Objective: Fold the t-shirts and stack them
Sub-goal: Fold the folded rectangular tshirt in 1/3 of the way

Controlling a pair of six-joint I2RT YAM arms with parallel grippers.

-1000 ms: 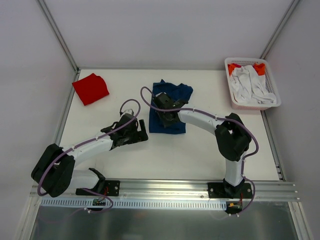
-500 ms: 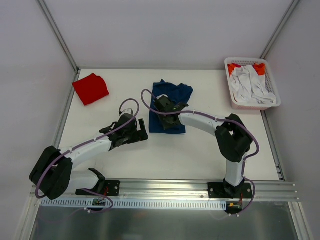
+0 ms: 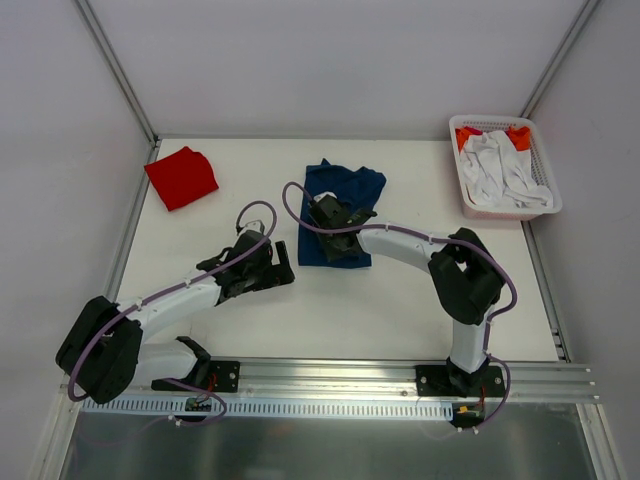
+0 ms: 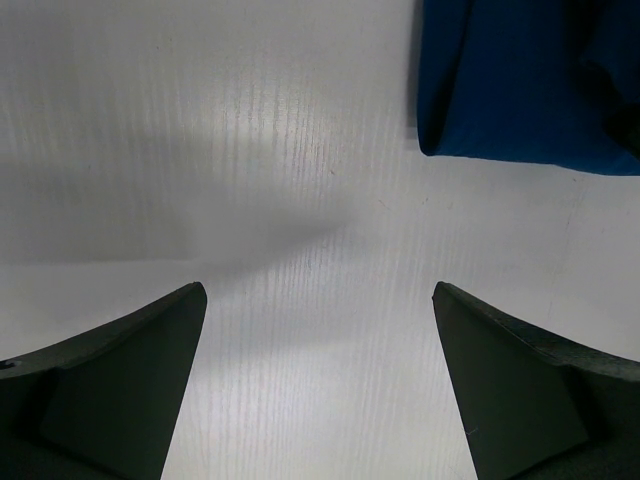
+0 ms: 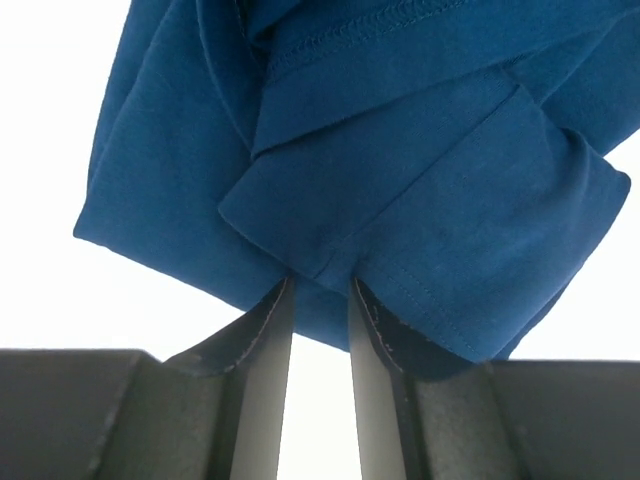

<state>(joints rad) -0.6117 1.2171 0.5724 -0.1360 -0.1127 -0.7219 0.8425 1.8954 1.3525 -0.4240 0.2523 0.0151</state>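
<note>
The right pincer [image 5: 320,287] is part open just over the navy t-shirt [image 5: 420,200], holding nothing. The left pincer [image 4: 318,325] stands wide apart over the worktop [image 4: 250,150], with the shirt ahead-right.

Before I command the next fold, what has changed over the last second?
The left gripper drew back a little toward its base, open and empty over the table. The right gripper shifted only slightly and stayed part open over the navy t-shirt, pinching nothing. Nothing was taken hold of or let go. The red t-shirt and the white basket stayed put.
</note>
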